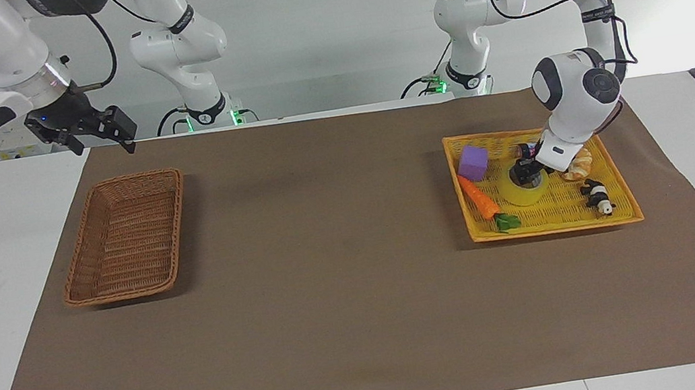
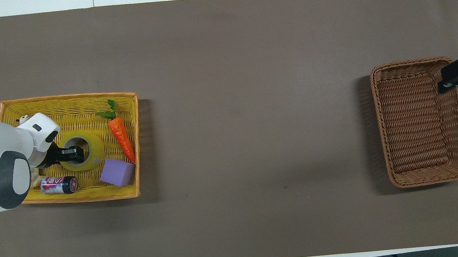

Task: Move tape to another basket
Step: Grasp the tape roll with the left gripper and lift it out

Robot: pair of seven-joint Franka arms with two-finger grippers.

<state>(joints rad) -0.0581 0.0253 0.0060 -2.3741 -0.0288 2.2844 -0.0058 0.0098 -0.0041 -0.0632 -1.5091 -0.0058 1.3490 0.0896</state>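
While the right gripper (image 1: 100,131) is waiting with jaws spread (over the basket (image 1: 125,236)), the left gripper (image 1: 527,175) is reaching into the tape (image 1: 524,192) near the table's left-arm end; its jaws are partly open, but whether they are closing cannot be told.

Left gripper (image 1: 528,176) down at tape (image 1: 526,191); right gripper (image 1: 85,126) waits.

Sitting on the bench (image 1: 366,328) are one brown basket (image 1: 125,236) and one yellow tray (image 1: 548,221), the tray holding one tape (image 1: 528,195), carrot (image 1: 480,198), purple block (image 1: 473,162), can (image 2: 59,185) and panda toy (image 1: 596,195).
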